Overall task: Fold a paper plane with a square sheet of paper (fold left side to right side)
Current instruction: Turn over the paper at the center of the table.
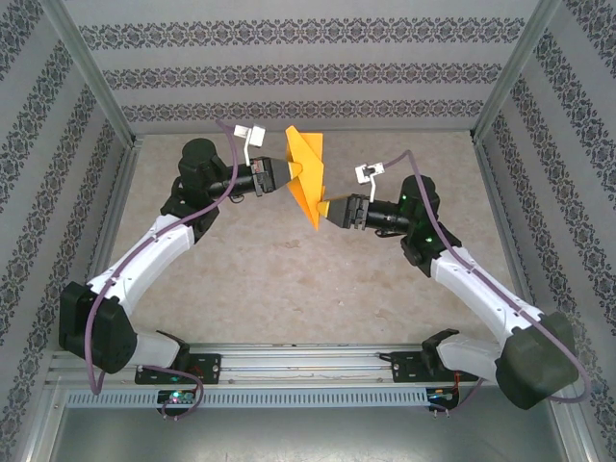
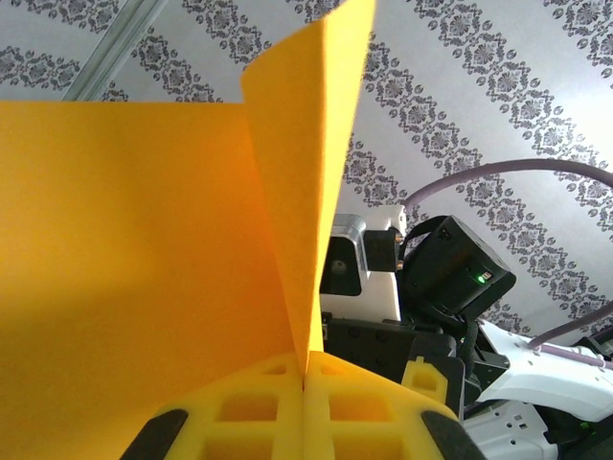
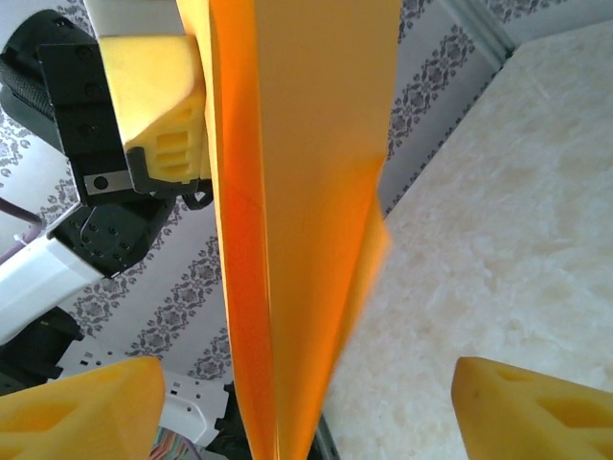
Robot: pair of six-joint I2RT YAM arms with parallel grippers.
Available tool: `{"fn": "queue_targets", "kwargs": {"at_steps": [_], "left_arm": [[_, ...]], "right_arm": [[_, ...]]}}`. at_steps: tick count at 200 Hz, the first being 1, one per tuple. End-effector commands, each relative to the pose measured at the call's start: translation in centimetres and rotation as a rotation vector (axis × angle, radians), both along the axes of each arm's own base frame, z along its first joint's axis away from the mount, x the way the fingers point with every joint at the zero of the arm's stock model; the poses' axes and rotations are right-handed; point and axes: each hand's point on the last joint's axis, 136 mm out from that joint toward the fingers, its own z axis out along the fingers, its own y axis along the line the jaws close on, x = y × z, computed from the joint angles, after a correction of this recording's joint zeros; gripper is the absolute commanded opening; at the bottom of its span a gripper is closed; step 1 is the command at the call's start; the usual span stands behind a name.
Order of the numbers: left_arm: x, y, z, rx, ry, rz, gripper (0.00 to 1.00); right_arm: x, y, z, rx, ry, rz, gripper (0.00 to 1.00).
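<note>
The sheet of paper (image 1: 306, 173) is bright orange, folded into a pointed shape with a centre crease, and held in the air above the table. My left gripper (image 1: 292, 171) is shut on its left edge; in the left wrist view the yellow pads (image 2: 249, 412) meet on the paper (image 2: 144, 240), which fans upward. My right gripper (image 1: 327, 210) stands open at the paper's lower point. In the right wrist view the folded paper (image 3: 297, 192) hangs between the spread yellow fingertips (image 3: 86, 407) of the right gripper (image 3: 306, 417) without touching them.
The beige table (image 1: 289, 279) lies below both arms. Patterned walls and metal frame posts (image 1: 87, 67) enclose it on three sides. The left gripper's yellow finger (image 3: 158, 86) shows behind the paper in the right wrist view.
</note>
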Motion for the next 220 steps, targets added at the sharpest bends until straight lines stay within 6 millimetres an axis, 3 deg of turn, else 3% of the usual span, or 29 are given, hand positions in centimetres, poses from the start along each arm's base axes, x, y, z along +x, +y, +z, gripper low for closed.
{"fn": "queue_targets", "kwargs": {"at_steps": [1, 96, 146, 181, 220], "left_arm": [[-0.4, -0.7, 1.0, -0.026, -0.050, -0.024, 0.05], [0.1, -0.9, -0.2, 0.024, -0.032, -0.015, 0.07], [0.7, 0.6, -1.0, 0.103, -0.060, 0.084, 0.44], [1.5, 4.2, -1.1, 0.159, -0.098, 0.272, 0.55], [1.4, 8.8, -0.8, 0.269, -0.170, 0.516, 0.63]], "right_arm": [[0.6, 0.8, 3.0, 0.036, -0.101, 0.009, 0.72], [1.9, 0.3, 4.4, 0.038, -0.136, -0.011, 0.27], [2.0, -0.3, 3.6, 0.004, -0.124, -0.048, 0.04], [2.3, -0.6, 1.1, -0.127, -0.091, -0.115, 0.00], [3.0, -1.5, -5.6, -0.598, -0.075, -0.261, 0.00]]}}
